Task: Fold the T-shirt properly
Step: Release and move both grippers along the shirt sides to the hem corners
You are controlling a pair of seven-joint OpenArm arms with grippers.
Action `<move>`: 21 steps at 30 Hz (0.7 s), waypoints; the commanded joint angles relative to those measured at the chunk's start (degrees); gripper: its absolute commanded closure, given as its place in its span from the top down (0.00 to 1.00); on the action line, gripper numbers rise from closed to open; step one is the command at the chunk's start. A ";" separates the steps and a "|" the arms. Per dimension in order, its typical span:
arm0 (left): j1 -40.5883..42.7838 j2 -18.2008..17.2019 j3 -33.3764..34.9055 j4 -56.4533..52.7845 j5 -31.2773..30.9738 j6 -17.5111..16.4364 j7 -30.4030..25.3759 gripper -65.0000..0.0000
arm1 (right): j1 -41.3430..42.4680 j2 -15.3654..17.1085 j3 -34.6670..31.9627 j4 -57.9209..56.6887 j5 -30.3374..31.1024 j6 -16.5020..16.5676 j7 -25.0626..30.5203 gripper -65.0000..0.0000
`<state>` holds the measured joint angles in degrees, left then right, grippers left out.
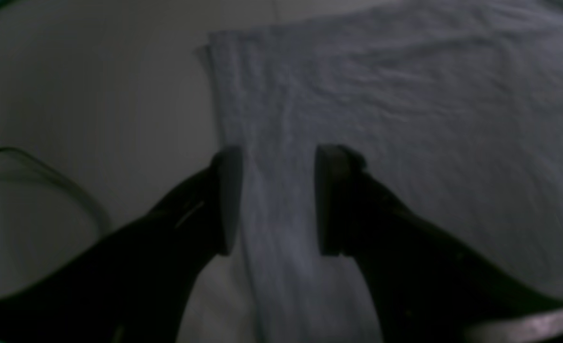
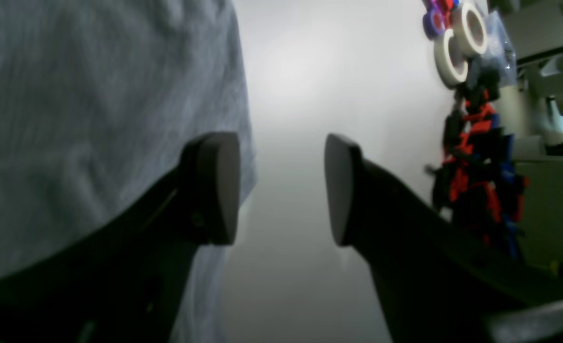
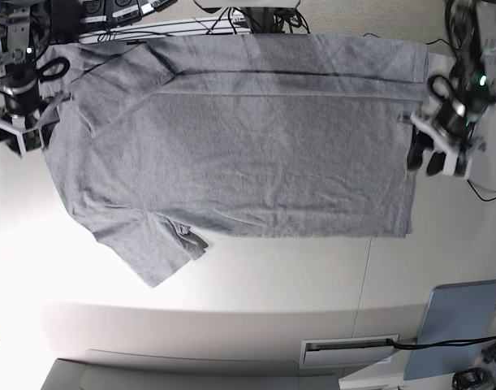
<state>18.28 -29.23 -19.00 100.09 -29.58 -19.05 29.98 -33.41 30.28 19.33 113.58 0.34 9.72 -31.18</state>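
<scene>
The heather-grey T-shirt (image 3: 248,154) lies spread flat on the white table, plain face up, sleeves toward the left and hem toward the right. Its far sleeve (image 3: 122,77) is turned in over the body. My left gripper (image 3: 430,158) is open at the hem edge. In the left wrist view its open fingers (image 1: 276,200) straddle a strip of the shirt (image 1: 405,119) near its corner. My right gripper (image 3: 22,136) is open at the sleeve side. In the right wrist view (image 2: 281,190) one finger is over the shirt (image 2: 95,95) and the gap is over bare table.
Tape rolls (image 2: 457,43) and a red, blue and black pile (image 2: 476,176) lie beyond the right gripper. A blue-grey pad (image 3: 463,321) sits at the front right. Cables (image 3: 231,20) run along the far edge, one loop (image 1: 38,171) beside the left gripper.
</scene>
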 commanded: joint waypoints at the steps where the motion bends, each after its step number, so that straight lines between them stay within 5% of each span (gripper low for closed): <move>1: -3.21 -1.07 1.05 -2.05 0.07 0.63 -1.07 0.41 | 1.27 0.94 0.44 0.83 -0.26 -0.90 1.42 0.45; 4: -12.52 -0.94 5.40 -11.72 2.27 3.72 -1.16 0.41 | 4.63 0.96 0.44 0.74 2.08 -0.90 1.14 0.45; 10: -29.20 -0.92 10.62 -29.88 2.75 4.00 -1.29 0.41 | 9.05 0.79 -2.01 0.68 5.22 2.05 -2.97 0.45; 21: -44.26 0.85 11.45 -52.30 2.97 -2.01 -0.81 0.40 | 12.09 0.68 -10.75 0.68 4.17 2.03 -5.25 0.45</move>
<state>-24.21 -27.20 -7.22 46.85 -26.13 -21.15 30.13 -21.74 30.15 8.19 113.49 4.58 12.25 -37.30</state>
